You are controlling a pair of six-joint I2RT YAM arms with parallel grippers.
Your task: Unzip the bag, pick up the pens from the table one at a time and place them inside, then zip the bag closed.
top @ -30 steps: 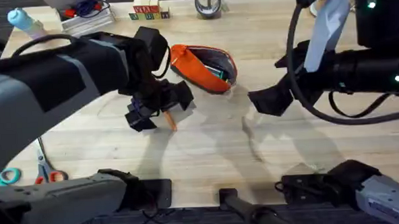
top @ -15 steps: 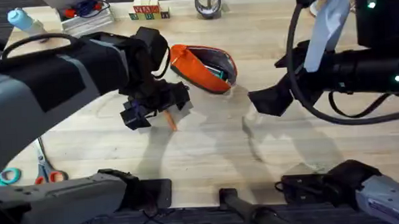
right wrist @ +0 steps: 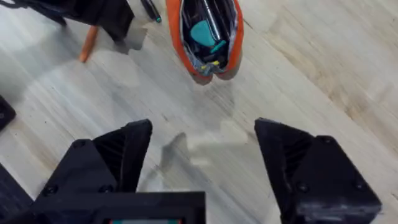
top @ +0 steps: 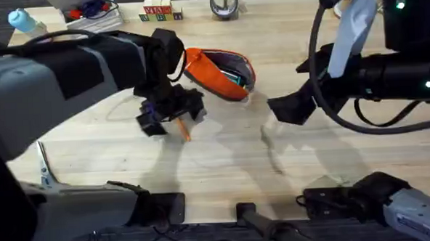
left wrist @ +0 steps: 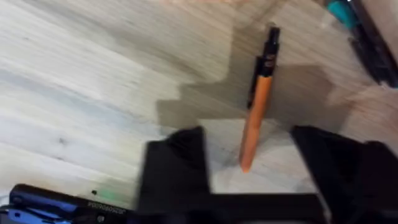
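The orange bag (top: 219, 73) lies unzipped at the back middle of the table (top: 224, 164), and its open mouth (right wrist: 208, 31) shows teal and dark items inside. An orange pen (left wrist: 257, 118) with a black tip lies flat on the wood. My left gripper (left wrist: 249, 171) is open and low over it, one finger on each side of its near end. From overhead the orange pen (top: 183, 130) sticks out below the left gripper (top: 173, 116). A dark stick with a teal end (right wrist: 151, 9), perhaps the black pen, lies beside the bag. My right gripper (right wrist: 205, 168) hovers open, empty, right of the bag.
Scissors (top: 44, 168) lie at the left front, partly under the left arm. Along the back edge stand a blue bottle (top: 23, 21), letter blocks (top: 159, 11) and a tape roll (top: 224, 4). Bare wood stretches across the middle and front.
The left arm has swung a little, now covering the scissors' handles, and its gripper has shifted slightly over the orange pen. The right arm and the bag have not moved.
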